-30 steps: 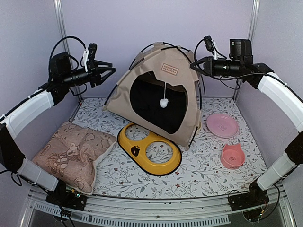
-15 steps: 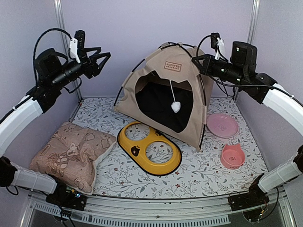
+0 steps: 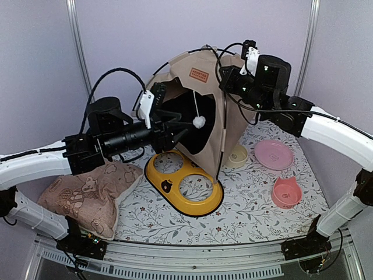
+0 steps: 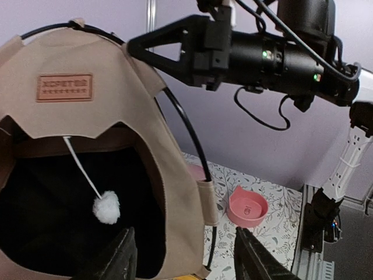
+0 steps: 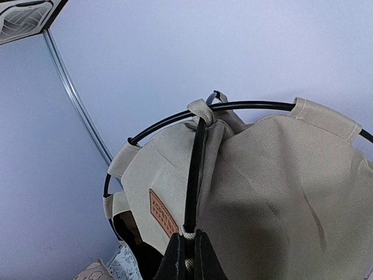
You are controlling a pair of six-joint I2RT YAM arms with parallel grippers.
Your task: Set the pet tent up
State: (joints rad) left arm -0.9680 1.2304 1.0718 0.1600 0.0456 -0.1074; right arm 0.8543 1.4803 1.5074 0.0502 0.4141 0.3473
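The tan pet tent (image 3: 175, 79) is tipped up at the back of the table, its dark opening facing front-left. A white pompom (image 3: 199, 122) dangles in the opening. My right gripper (image 3: 224, 77) is at the tent's upper right. In the right wrist view this gripper (image 5: 189, 240) is shut on a black pole (image 5: 195, 169) next to the brown label (image 5: 162, 213). My left gripper (image 3: 178, 131) reaches in front of the opening. Its jaws (image 4: 183, 245) are open beside the pompom (image 4: 106, 207) without touching it.
A yellow double-bowl tray (image 3: 183, 184) lies just in front of the tent. The pinkish cushion (image 3: 87, 195) sits at the front left. A pink plate (image 3: 274, 154), a pink cat-eared bowl (image 3: 285, 192) and a small cream bowl (image 3: 238, 155) are on the right.
My left arm has swung down from the upper left to the tent's opening. My right gripper has pulled the tent up and leftward, tilting it and exposing the cream bowl.
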